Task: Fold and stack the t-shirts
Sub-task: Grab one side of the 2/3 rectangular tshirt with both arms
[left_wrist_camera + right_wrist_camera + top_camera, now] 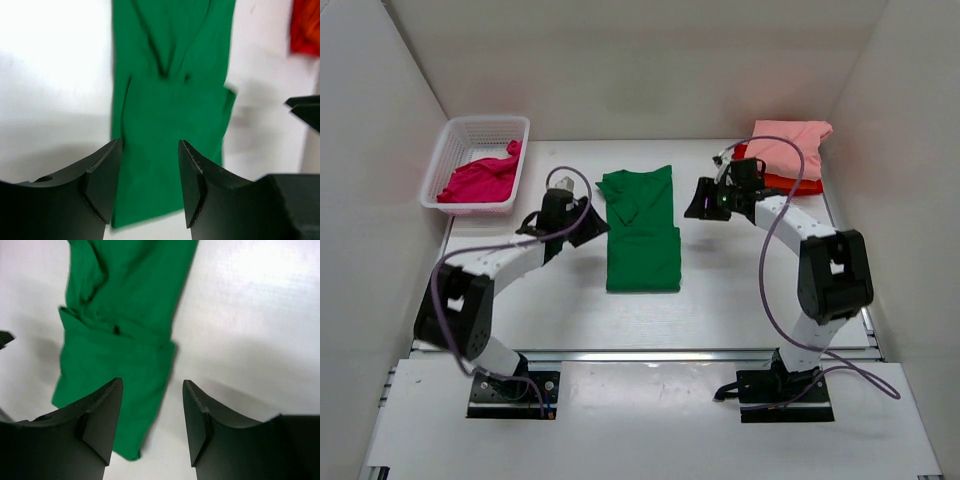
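white links (505, 260), black joints (835, 275), purple cables (762, 268); left tool (149, 145) and right tool (152, 382) are black.

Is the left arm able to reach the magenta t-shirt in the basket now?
Probably yes: the left gripper is open and empty, and the magenta t-shirt lies in the lidless basket close by, with nothing between.

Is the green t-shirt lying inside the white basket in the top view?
No, the green t-shirt lies flat on the table, while the white basket holds a magenta t-shirt.
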Action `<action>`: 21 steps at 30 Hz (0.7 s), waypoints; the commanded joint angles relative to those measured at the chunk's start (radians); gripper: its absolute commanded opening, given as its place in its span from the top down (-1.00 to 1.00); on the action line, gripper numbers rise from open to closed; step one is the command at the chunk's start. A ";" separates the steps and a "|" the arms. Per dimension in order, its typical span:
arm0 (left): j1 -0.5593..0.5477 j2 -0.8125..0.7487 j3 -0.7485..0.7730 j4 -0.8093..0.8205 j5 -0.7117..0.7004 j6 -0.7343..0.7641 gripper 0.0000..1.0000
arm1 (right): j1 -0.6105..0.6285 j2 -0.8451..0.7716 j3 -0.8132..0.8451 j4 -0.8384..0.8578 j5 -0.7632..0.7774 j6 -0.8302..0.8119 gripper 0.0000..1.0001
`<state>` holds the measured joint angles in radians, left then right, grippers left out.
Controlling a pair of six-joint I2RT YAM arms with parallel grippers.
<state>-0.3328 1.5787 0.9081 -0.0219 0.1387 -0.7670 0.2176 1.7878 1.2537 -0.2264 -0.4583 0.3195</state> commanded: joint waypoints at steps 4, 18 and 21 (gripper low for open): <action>-0.126 -0.297 -0.234 -0.214 -0.183 0.080 -0.22 | 0.175 -0.257 -0.268 -0.159 0.242 -0.005 0.09; -0.284 -0.272 -0.384 -0.083 -0.370 -0.127 -0.22 | 0.371 -0.291 -0.464 -0.041 0.389 0.306 0.16; -0.296 -0.249 -0.379 -0.038 -0.383 -0.146 -0.20 | 0.375 -0.277 -0.476 -0.007 0.388 0.311 0.21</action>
<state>-0.6136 1.3254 0.5304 -0.1387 -0.1944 -0.8730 0.5888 1.5040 0.7895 -0.2996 -0.1081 0.5835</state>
